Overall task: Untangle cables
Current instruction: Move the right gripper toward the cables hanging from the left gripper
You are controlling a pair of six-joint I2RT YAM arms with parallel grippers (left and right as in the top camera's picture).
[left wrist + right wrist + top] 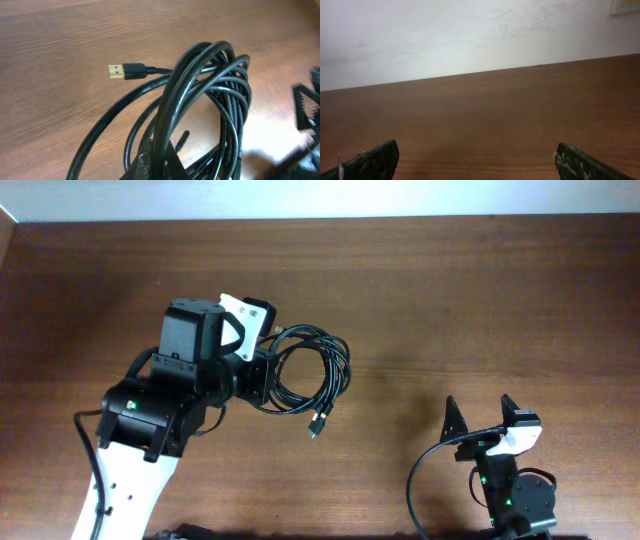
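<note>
Left gripper (266, 370): jaws closed on the coiled cables (318, 370), whose loop lies over the table (450, 300); 1 USB plug (117, 71) sticks out free. Right gripper (482, 418): jaws wide apart, empty, well apart from the coil.

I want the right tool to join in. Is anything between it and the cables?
Nothing visible does. Only table lies between the open right tool and the cables, which the left tool holds as a coil.
</note>
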